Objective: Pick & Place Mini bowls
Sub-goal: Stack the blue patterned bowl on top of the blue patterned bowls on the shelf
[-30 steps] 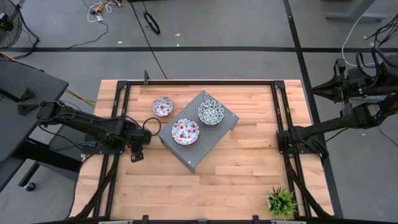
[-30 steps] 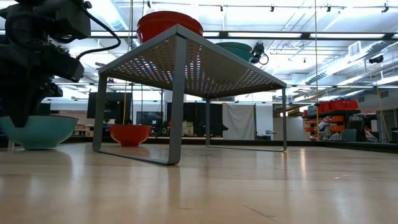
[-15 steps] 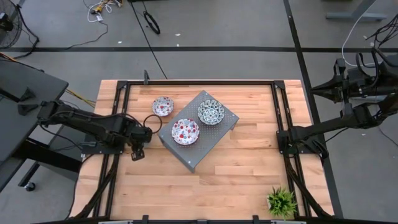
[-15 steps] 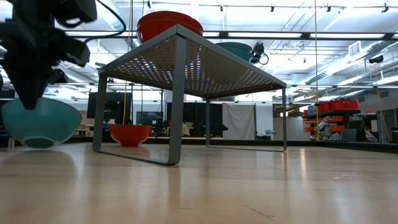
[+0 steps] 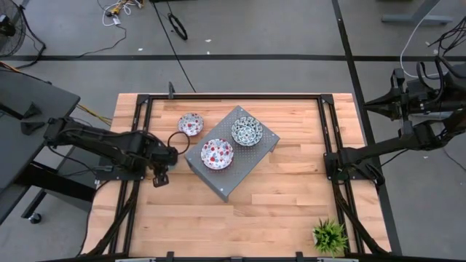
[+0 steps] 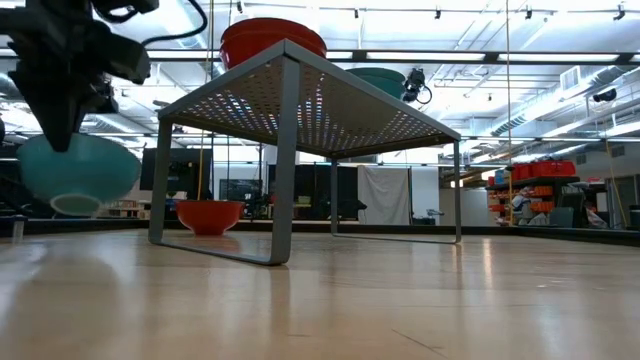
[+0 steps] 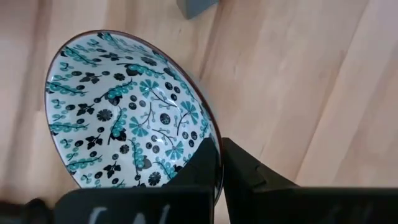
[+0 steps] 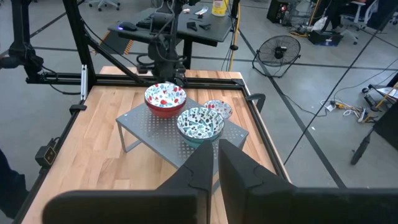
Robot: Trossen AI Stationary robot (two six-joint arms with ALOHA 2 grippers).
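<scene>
My left gripper (image 7: pixel 219 163) is shut on a teal-patterned mini bowl (image 7: pixel 127 118), which hangs above the table's left side in the low view (image 6: pixel 80 172). In the high view the arm (image 5: pixel 149 156) hides this bowl. A grey perforated stand (image 5: pixel 234 169) carries a red-patterned bowl (image 5: pixel 217 153) and a teal-patterned bowl (image 5: pixel 246 131). Another red-patterned bowl (image 5: pixel 191 124) rests on the wood beside the stand's far left. My right gripper (image 8: pixel 216 163) waits raised past the table's right edge, shut, with nothing between its fingers. My left gripper pinches the teal bowl's rim (image 7: pixel 208 138), with one finger inside the bowl and one against its outer wall. The fingers come from above, pointing steeply down. The bowl hangs below them, lifted clear of the table and tilted (image 6: pixel 75 205).
A small green potted plant (image 5: pixel 329 236) stands at the near right corner. Black frame rails (image 5: pixel 131 211) run along the table's left and right sides. Bare wood (image 5: pixel 291 204) lies near and to the right of the stand.
My left gripper has gone up with the teal bowl. The bowl sat on the table a second ago; now it hangs clear of the wood and has tipped to one side.
</scene>
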